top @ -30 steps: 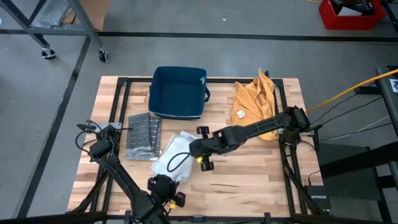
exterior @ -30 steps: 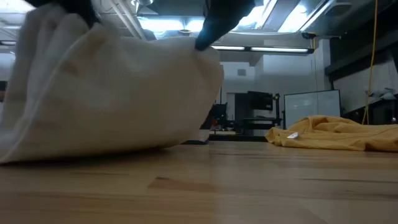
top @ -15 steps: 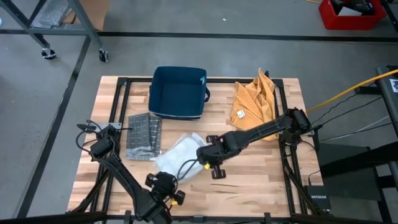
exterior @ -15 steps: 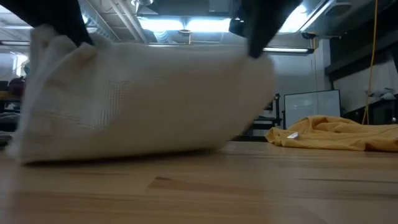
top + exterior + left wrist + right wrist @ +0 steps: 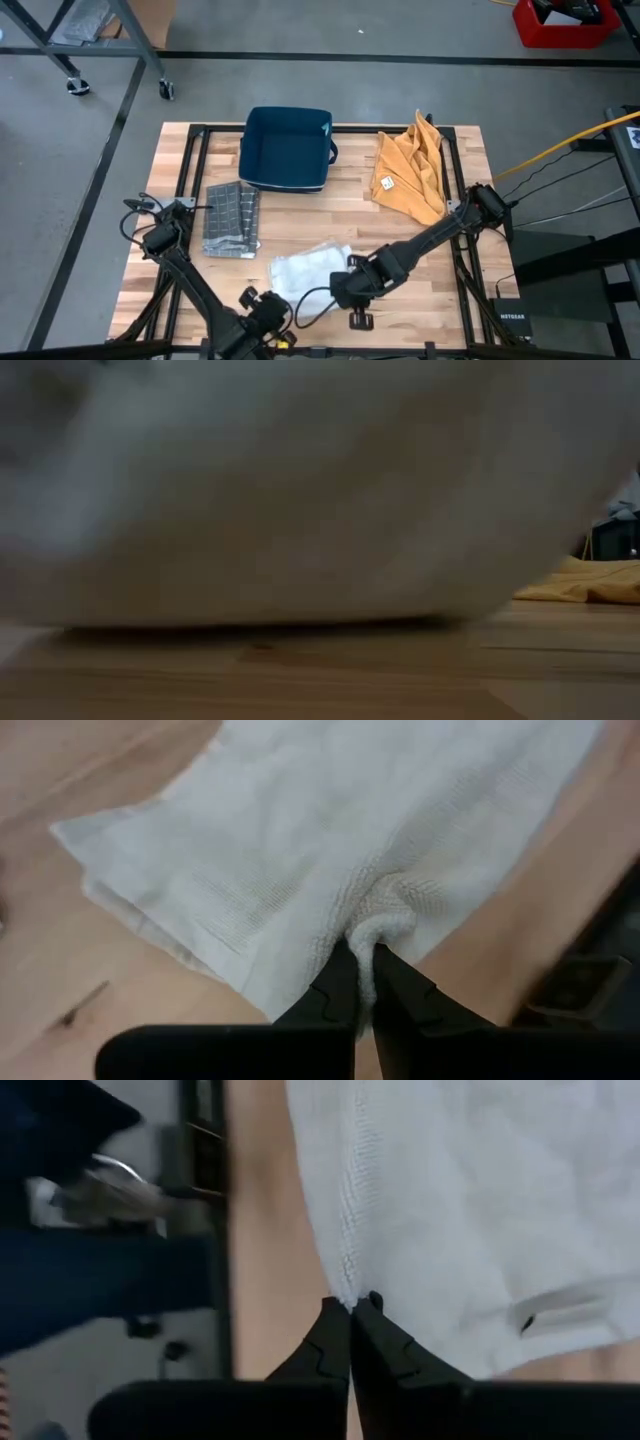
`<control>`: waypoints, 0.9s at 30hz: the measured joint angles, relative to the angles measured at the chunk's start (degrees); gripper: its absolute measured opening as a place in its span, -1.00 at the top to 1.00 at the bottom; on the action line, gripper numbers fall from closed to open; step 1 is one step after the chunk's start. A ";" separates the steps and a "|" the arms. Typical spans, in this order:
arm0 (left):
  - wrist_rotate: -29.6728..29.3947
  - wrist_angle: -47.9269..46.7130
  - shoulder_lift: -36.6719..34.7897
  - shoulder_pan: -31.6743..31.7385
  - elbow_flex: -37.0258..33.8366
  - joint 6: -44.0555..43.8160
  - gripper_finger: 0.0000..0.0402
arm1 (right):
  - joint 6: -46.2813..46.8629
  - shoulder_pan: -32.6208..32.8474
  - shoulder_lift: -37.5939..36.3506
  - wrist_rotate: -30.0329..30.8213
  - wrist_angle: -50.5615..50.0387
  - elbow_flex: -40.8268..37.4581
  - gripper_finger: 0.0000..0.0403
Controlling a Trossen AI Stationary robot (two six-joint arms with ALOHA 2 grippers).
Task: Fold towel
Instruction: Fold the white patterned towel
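Both grippers — left gripper, right gripper — clamping white towel

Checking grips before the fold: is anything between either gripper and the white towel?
Nothing visible. The left gripper and the right gripper are each shut on an edge of the white towel, near the table's front edge.

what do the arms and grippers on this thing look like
Both arms are dark, slim and jointed, with black cables looping alongside. The left gripper and right gripper each end in two black, tapered fingers with stepped inner edges. A small yellow marking is visible by the left gripper.
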 joint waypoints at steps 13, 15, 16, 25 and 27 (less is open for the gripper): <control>-0.01 -10.49 -0.03 -4.51 6.45 -6.25 0.99 | 2.39 -0.97 0.00 2.11 4.90 3.26 1.00; 0.07 -13.65 -0.03 -4.55 7.47 -7.83 0.99 | 1.58 -1.85 0.00 3.73 4.96 3.99 1.00; 0.06 -15.05 -0.03 -4.54 7.81 -8.75 0.99 | 1.52 -2.34 0.00 4.47 4.91 4.09 1.00; 0.02 -21.64 -0.03 -4.23 8.38 -16.99 0.99 | 1.38 -6.02 0.00 9.71 3.35 4.13 1.00; -0.09 -21.99 -0.03 -4.23 8.38 -17.76 0.98 | 1.03 -6.56 0.00 9.79 3.06 4.13 1.00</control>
